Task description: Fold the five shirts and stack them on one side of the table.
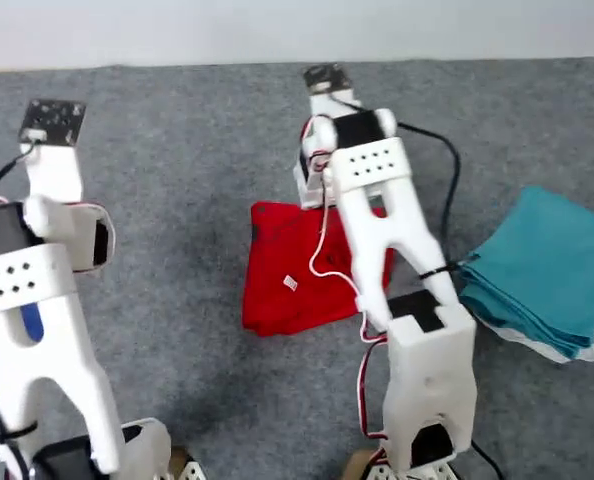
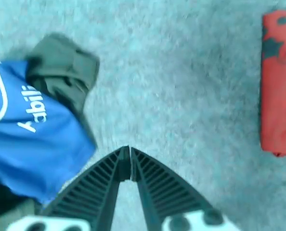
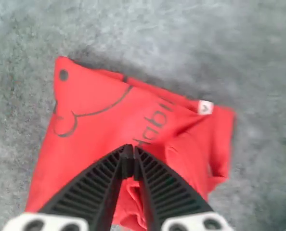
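A folded red shirt lies mid-table, partly under my right arm. In the right wrist view my right gripper hangs over the middle of that red shirt, fingers shut with nothing visibly held. A stack of folded shirts with a teal one on top rests at the table's right side. My left gripper is shut over bare grey table. Near it lie a blue shirt and a dark green one, both unfolded. The red shirt shows farther off on the other side.
The grey carpeted table is bare between my left arm and the red shirt and along the far edge. A black cable runs from my right arm toward the teal stack. A white layer peeks out beneath the stack.
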`<state>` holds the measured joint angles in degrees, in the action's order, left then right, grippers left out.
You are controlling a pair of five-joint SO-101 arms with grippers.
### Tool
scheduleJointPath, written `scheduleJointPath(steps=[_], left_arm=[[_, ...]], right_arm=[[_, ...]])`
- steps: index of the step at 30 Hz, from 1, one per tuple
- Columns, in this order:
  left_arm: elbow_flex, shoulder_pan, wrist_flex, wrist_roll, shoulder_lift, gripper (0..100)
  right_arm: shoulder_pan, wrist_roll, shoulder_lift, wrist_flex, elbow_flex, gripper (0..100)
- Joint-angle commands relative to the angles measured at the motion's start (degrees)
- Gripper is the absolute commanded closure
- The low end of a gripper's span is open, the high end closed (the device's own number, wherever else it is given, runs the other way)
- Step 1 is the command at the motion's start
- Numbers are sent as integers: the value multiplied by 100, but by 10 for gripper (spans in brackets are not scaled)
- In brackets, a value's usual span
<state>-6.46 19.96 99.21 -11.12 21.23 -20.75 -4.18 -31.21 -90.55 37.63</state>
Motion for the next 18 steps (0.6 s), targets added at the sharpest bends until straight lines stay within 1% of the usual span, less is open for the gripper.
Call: scheduleJointPath(steps=[1,5,7,12,18], left_arm=[[-356,44,-167,-53,325,996],[-901,44,-422,-53,580,996],[-1130,44,-545,-62,738,995],[-1437,44,-800,-79,1037,995],[-1429,44,-941,-88,1046,995]], right_arm=[[-259,-79,-163,92,35,985],[-365,-70,-558,-13,35,987],[-374,-70,-699,-224,35,988],[-303,-53,-954,-1182,35,988],[31,-26,-567,-1253,-352,988]])
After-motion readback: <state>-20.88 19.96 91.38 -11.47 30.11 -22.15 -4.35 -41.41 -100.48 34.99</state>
